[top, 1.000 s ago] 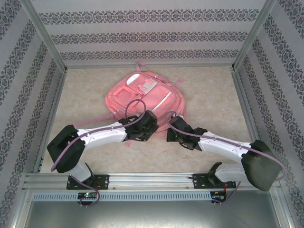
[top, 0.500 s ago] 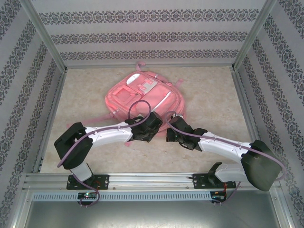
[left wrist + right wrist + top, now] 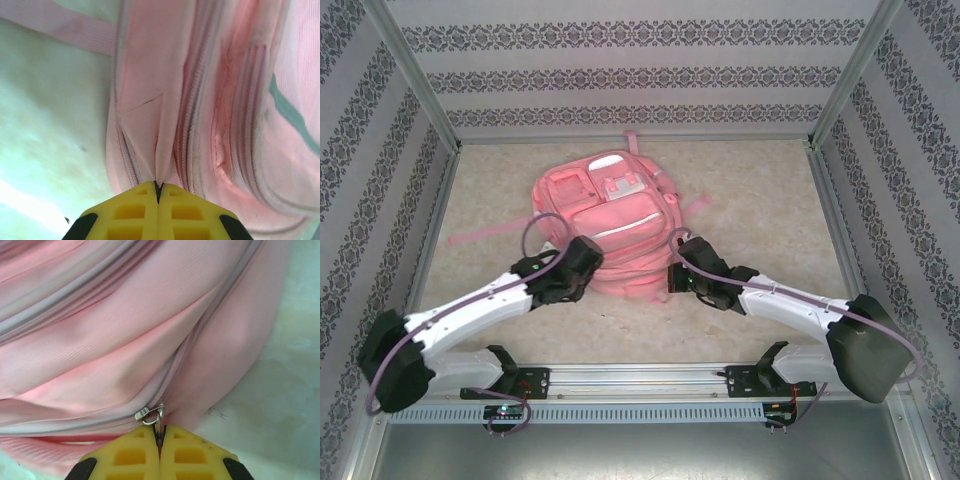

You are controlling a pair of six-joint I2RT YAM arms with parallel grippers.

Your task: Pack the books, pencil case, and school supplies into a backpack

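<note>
On the counter, near its middle, the backpack has just been swung round and dragged a little to the left. A second ago it lay askew; now its near edge faces the arms more squarely. The left claw, half open back then, has snapped shut on a fold of pink fabric beside the zip seam at the bag's near-left corner. The right claw is closed tight too, pinching what looks like the zip pull on the near-right side. To my eye the bag is now braced for unzipping. The zip looks closed, so nothing can go in yet.
</note>
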